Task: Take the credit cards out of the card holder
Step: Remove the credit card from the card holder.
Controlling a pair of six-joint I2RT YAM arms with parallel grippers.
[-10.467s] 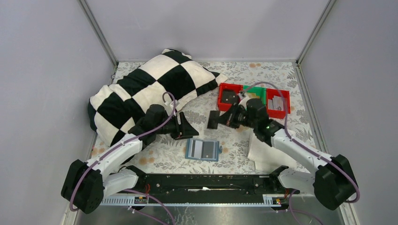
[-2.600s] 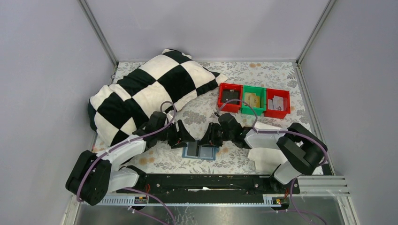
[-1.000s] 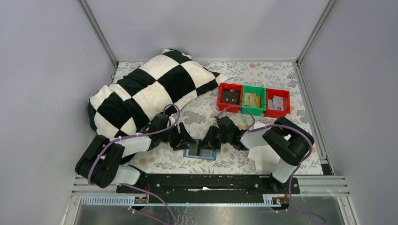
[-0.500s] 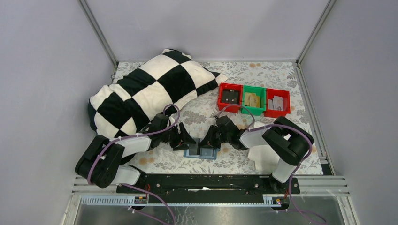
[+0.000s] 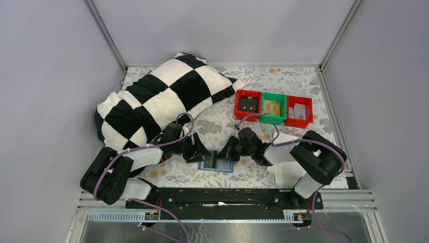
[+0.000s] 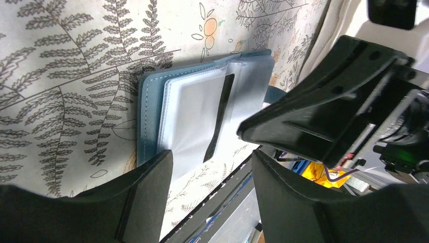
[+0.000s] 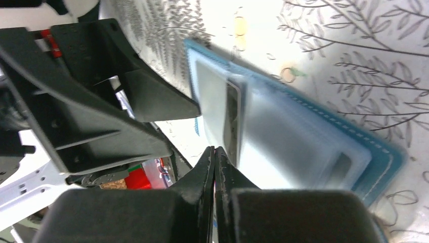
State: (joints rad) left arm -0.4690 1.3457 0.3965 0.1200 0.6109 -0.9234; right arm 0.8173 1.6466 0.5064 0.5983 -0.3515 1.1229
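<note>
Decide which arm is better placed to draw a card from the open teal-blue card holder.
Right, probably: the shut right tool sits at the middle sleeve of the teal-blue bifold card holder; the open left tool straddles one edge.

Teal-blue card holder (image 5: 216, 164), open and flat on fern-print cloth (image 5: 303, 81); clear sleeves uppermost, 1 dark stripe showing

Table (image 5: 303, 81) w/ pillow (image 5: 157, 96), bins (image 5: 285, 109), card holder (image 5: 216, 164)
</note>
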